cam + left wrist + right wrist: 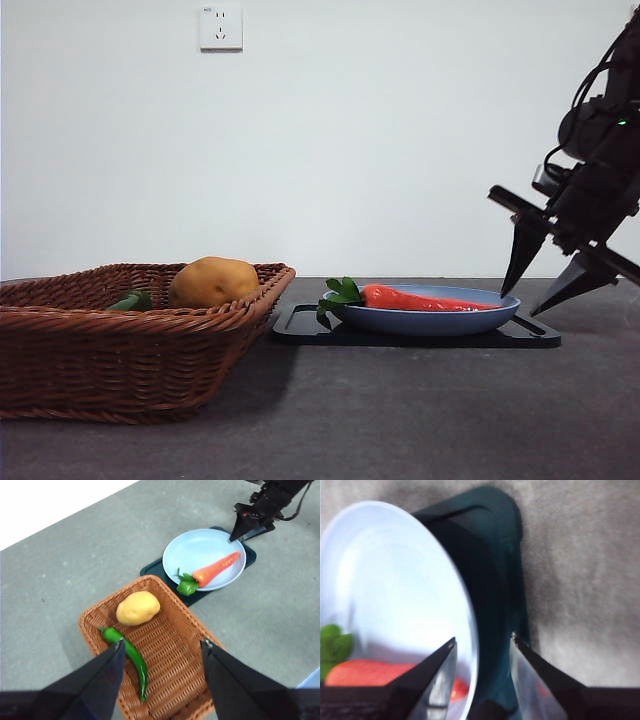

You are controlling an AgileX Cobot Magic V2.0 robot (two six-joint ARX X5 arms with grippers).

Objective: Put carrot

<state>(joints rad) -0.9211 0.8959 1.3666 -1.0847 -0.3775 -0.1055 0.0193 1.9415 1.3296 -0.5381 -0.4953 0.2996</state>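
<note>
The orange-red carrot [420, 298] lies on a light blue plate [440, 322], with its green leaves hanging over the rim toward the basket. It also shows in the left wrist view [215, 569] and the right wrist view [370, 672]. My right gripper [520, 303] is open and empty, low at the plate's right edge near the carrot's thin tip. In the right wrist view [483, 637] its jaws stand either side of the plate's rim [470, 610]. My left gripper [162, 641] is open and empty, high above the wicker basket [90, 630].
The plate sits on a dark tray [300, 325] [490, 555]. The brown wicker basket [100, 340] stands left of it and holds a yellow-brown potato [213, 282] [138, 608] and a long green pepper [131, 655]. The table is grey, with a white wall behind it.
</note>
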